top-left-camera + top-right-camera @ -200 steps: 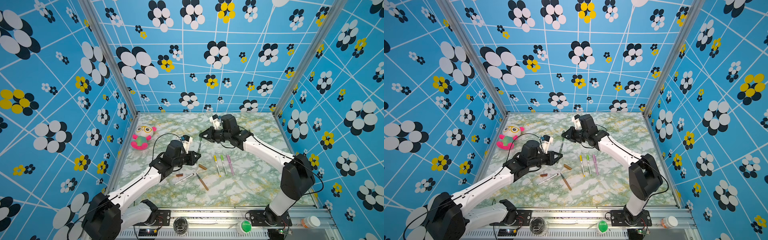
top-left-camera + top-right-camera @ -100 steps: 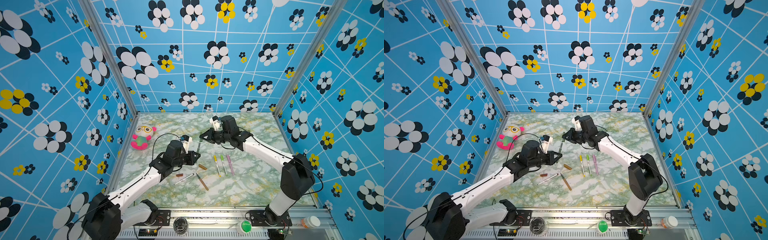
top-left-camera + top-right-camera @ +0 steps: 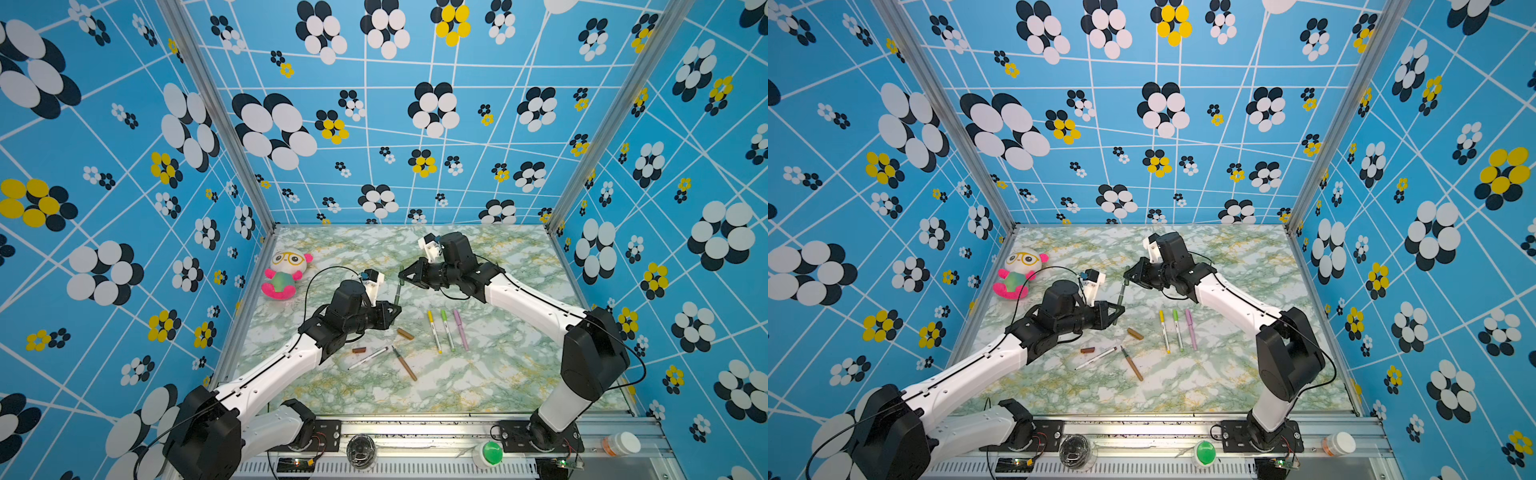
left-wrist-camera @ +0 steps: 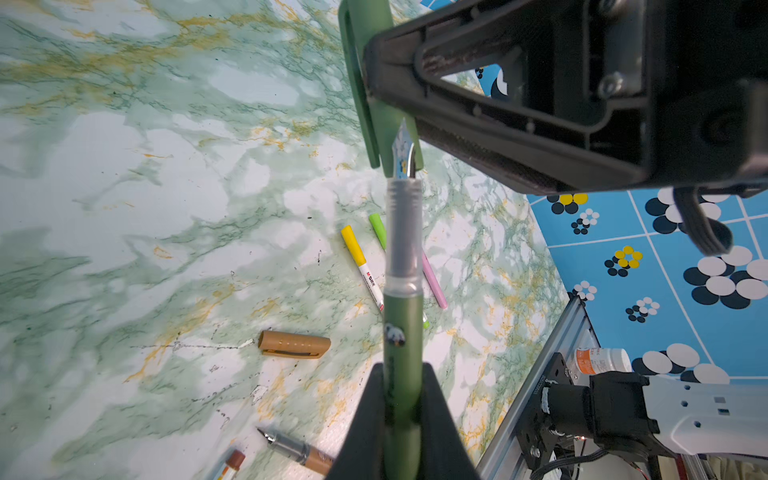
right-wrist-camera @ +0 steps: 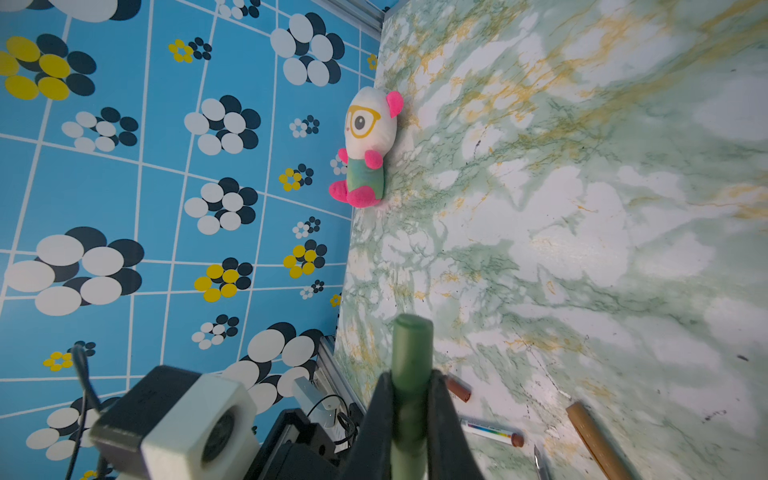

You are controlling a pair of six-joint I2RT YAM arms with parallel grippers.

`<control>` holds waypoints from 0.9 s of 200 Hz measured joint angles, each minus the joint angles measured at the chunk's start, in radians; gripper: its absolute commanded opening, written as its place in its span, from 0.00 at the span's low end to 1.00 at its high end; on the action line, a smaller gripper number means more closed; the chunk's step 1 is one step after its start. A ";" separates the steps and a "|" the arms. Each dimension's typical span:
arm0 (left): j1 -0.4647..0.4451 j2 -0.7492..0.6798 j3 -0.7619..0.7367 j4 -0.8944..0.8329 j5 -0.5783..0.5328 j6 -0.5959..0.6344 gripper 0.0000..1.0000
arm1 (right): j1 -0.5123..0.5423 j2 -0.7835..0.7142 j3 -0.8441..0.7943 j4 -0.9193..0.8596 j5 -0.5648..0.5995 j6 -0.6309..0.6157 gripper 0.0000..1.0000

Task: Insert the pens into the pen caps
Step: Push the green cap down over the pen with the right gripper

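Note:
My left gripper (image 3: 395,309) (image 4: 402,374) is shut on the dark-green pen (image 4: 403,324) and holds it off the table. Its bare nib points at the dark-green pen cap (image 5: 409,357), on which my right gripper (image 3: 402,276) (image 5: 409,382) is shut. The nib tip sits at the cap's mouth. On the table lie capped yellow (image 3: 433,330), light-green (image 3: 446,328) and pink (image 3: 460,328) pens, a tan cap (image 3: 405,333), a brown cap (image 3: 359,350), a white brown-tipped pen (image 3: 368,358) and an uncapped tan pen (image 3: 404,363).
A plush toy (image 3: 284,274) lies at the table's far left by the wall. Blue patterned walls enclose three sides. On the front rail stand a green button (image 3: 490,453) and a small white bottle (image 3: 621,444).

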 measured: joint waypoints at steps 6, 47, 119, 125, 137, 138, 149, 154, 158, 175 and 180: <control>0.000 0.000 0.000 0.000 0.000 0.000 0.00 | 0.000 0.000 0.000 0.000 0.001 0.002 0.00; 0.000 0.000 0.000 0.002 0.000 0.000 0.00 | -0.001 0.000 0.010 -0.001 0.005 0.004 0.00; 0.000 -0.004 0.000 0.008 0.000 0.000 0.00 | -0.001 0.000 0.015 -0.001 0.008 0.006 0.00; 0.000 -0.005 0.000 0.008 0.000 0.000 0.00 | -0.001 0.000 0.016 -0.002 0.008 0.006 0.00; 0.000 -0.005 0.000 0.008 0.000 0.000 0.00 | -0.001 0.000 0.021 -0.003 0.009 0.006 0.00; 0.000 -0.005 0.000 0.008 0.000 0.000 0.00 | -0.001 0.000 0.022 -0.003 0.009 0.006 0.00; 0.000 -0.006 0.000 0.008 0.000 0.000 0.00 | -0.002 0.000 0.029 -0.006 0.011 0.006 0.00; 0.000 -0.007 0.000 0.009 0.000 0.000 0.00 | -0.003 0.000 0.032 -0.006 0.013 0.006 0.00; 0.000 -0.008 0.000 0.009 0.000 0.000 0.00 | -0.005 0.000 0.035 -0.006 0.014 0.006 0.00; 0.000 -0.010 0.000 0.009 0.000 0.000 0.00 | -0.008 0.000 0.046 -0.006 0.016 0.006 0.00; 0.000 -0.010 0.000 0.008 0.000 0.000 0.00 | -0.008 0.000 0.048 -0.006 0.016 0.006 0.00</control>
